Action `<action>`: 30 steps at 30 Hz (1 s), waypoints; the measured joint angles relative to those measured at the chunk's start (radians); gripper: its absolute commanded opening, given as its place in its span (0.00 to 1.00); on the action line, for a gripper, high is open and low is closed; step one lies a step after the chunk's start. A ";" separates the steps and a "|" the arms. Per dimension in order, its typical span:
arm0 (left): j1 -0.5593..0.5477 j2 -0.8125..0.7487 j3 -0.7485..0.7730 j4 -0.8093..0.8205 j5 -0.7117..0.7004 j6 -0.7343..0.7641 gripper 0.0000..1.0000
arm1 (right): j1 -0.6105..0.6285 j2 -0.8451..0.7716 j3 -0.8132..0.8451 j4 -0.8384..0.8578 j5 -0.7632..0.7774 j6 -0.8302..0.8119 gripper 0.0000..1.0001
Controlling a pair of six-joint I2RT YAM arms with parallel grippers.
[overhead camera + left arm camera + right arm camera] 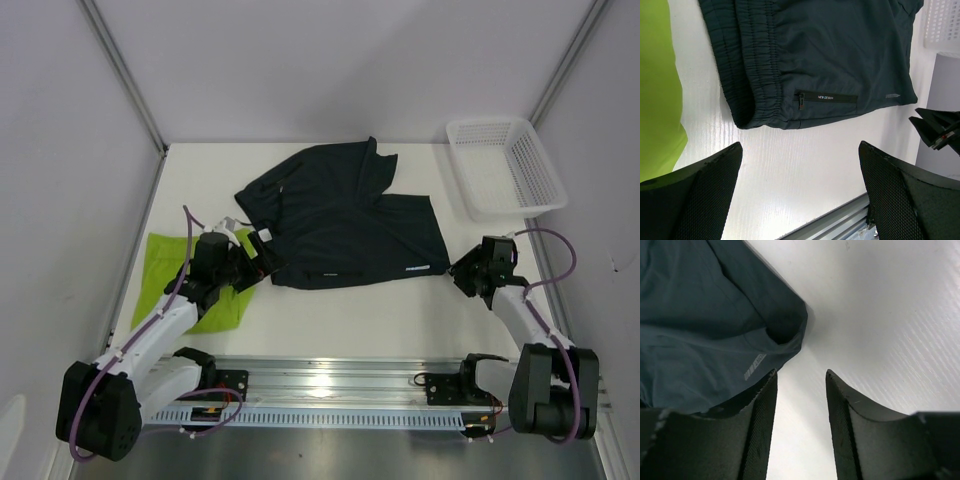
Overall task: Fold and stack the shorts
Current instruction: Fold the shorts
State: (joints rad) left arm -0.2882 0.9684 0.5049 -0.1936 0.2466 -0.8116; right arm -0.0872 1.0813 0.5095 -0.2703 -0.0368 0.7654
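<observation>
- Got the dark navy shorts lying mostly flat in the middle of the white table, waistband end on the left and the two legs splayed toward the right and the back.
- Got the lime green shorts over at the left side, partly tucked under the left arm. Going by the left wrist view, there's a strip of bare table between the two pairs.
- Looking at the left gripper: spread wide, holding nothing, hanging over bare table just by the dark pair's waistband corner and the little zip pocket.
- Looking at the right gripper: down by the near-right leg hem of the dark pair, only a narrow gap, and nothing but white table showing between the fingers, so nothing pinched.
- Can't tell whether the finger on the fabric side actually touches the cloth or just sits in front of it.
- Spotting a white mesh basket at the back right corner, well apart from both pairs.
</observation>
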 measured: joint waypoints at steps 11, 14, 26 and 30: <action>0.001 -0.007 -0.002 -0.003 0.000 0.000 0.99 | 0.017 0.183 -0.004 0.114 -0.041 0.002 0.49; 0.001 -0.007 -0.002 -0.003 0.000 0.001 0.99 | 0.020 0.233 0.019 0.149 -0.049 0.008 0.52; 0.001 -0.007 -0.002 -0.003 0.000 0.000 0.99 | 0.025 0.438 0.182 0.186 -0.044 0.028 0.43; 0.001 -0.006 -0.002 -0.003 0.000 0.000 0.99 | 0.030 0.476 0.215 0.177 -0.032 0.028 0.25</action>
State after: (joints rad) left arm -0.2874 0.9619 0.5026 -0.1963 0.2470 -0.8112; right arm -0.0570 1.5570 0.7242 -0.0937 -0.0689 0.7933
